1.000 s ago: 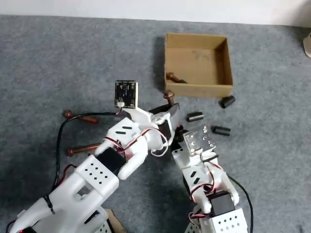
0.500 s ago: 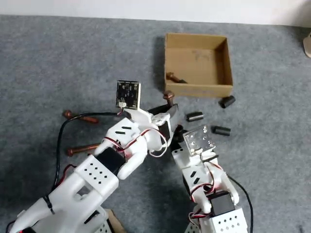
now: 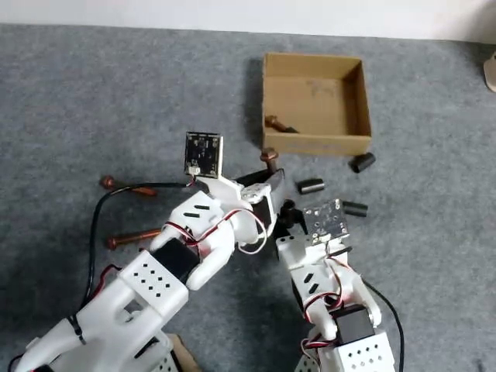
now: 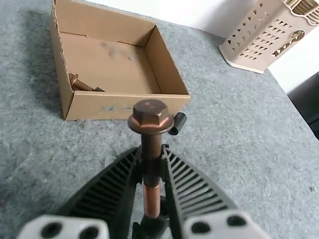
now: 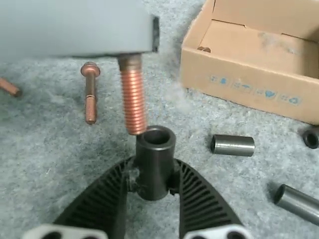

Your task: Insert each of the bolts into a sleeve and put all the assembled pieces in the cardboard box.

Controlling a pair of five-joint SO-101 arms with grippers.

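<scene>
- Copper-coloured hex-head bolt [image 4: 150, 117] is what your left gripper [image 4: 150, 162] has hold of: the jaws are closed tight on the shank, with the head standing out past the fingertips.
- Your right gripper [image 5: 154, 174] is clamped round a short black metal sleeve [image 5: 155, 149], with the open bore turned toward the bolt. The bolt's threaded tip sits just beside the sleeve's rim, off to one side of the bore and not inside it. You cannot tell whether the two touch.
- Grey carpet [image 3: 116, 93] around your grippers carries three loose black sleeves: one [image 3: 311, 186] near the left gripper, one [image 3: 355, 208] beside your right arm, and one [image 3: 362, 162] by the box's front corner.
- Three more copper bolts [image 3: 133, 239] lie on your left arm's side, well apart from the box.
- Farther out, the open brown cardboard box [image 3: 314, 144] holds a copper bolt with a dark piece on it [image 3: 277, 124], lying in one corner.
- Beyond that stands a beige perforated basket [image 4: 269, 30].
</scene>
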